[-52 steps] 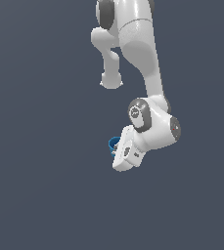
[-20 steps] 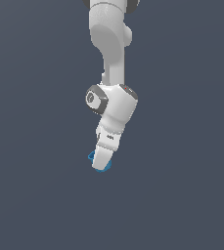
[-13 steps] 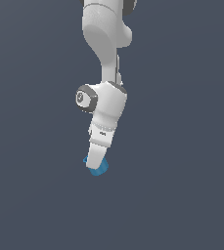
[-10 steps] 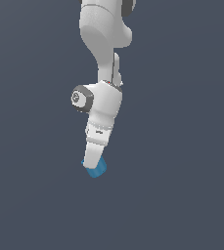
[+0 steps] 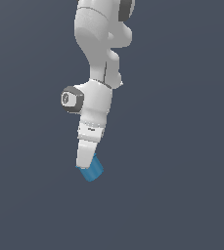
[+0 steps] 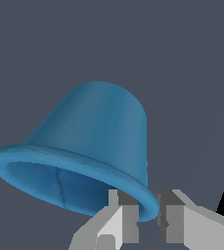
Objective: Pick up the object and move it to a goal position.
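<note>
Blue cup (image 5: 91,169): tilted at the white gripper's (image 5: 85,166) tip, clear of any surface.
Wrist view: cup's (image 6: 91,136) hollow mouth; rim pinched between two fingers (image 6: 119,222).
Exterior view: fingers hidden.

A glossy white, rounded arm (image 5: 96,102) with a dark grey joint cap (image 5: 67,99) and pale grey squared fingers (image 6: 114,227)
</note>
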